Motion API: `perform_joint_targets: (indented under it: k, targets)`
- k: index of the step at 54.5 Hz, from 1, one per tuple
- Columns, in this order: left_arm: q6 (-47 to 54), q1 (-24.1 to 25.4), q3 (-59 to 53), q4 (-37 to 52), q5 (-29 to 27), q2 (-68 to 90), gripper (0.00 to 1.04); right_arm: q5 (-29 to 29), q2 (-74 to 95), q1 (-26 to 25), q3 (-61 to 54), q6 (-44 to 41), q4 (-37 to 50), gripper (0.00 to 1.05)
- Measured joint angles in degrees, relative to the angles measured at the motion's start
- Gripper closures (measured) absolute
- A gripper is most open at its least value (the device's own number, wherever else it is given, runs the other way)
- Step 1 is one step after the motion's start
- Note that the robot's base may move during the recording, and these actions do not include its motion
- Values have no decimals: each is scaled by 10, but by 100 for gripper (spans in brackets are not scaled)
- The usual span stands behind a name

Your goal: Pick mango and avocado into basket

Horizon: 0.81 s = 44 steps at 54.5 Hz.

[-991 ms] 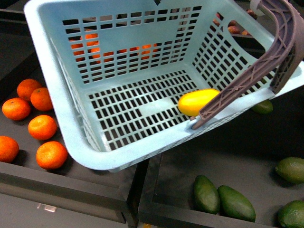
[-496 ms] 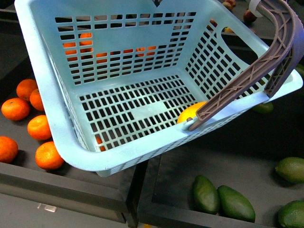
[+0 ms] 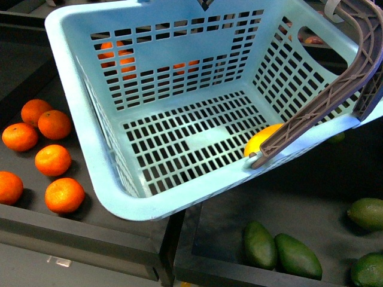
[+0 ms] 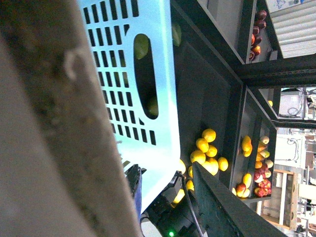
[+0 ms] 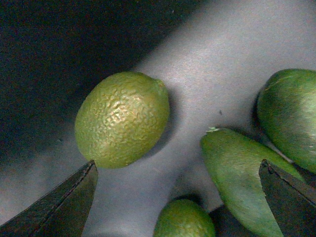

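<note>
The turquoise basket (image 3: 90, 149) hangs tilted above the bins and fills the front view, its grey-brown handle (image 3: 326, 101) swung across the right rim. The yellow mango (image 3: 262, 139) lies in the basket's near right corner, half hidden behind that handle. My left gripper (image 4: 143, 192) is shut on the basket, whose slotted wall (image 4: 148, 123) passes right by it; the grip itself is blurred. My right gripper (image 5: 177, 197) hangs open over a smooth dark green avocado (image 5: 242, 177), with a second avocado (image 5: 289, 118) beside it. Several avocados (image 3: 260, 244) lie in the near bin.
Tangerines (image 3: 54, 160) lie in the bin at the left, under and beside the basket. A pebbly green avocado (image 5: 122, 118) and a smaller green fruit (image 5: 183, 219) lie near the right gripper. A black divider (image 3: 170, 245) separates the bins. Yellow fruits (image 4: 205, 150) fill a farther bin.
The basket has swung, first left, then back to the right. The mango rolled into the near right corner, behind the handle.
</note>
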Motion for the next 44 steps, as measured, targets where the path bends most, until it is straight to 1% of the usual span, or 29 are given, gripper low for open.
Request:
perform_joint_targets:
  k: [8, 23, 44]
  targets:
    - [1, 0, 0, 0, -2, 0, 72, 5, 32, 17, 24, 43, 0, 8]
    - [1, 0, 0, 0, -3, 0, 72, 14, 59, 42, 68, 88, -12, 8]
    - [0, 0, 0, 0, -1, 0, 72, 27, 89, 62, 135, 123, -42, 8]
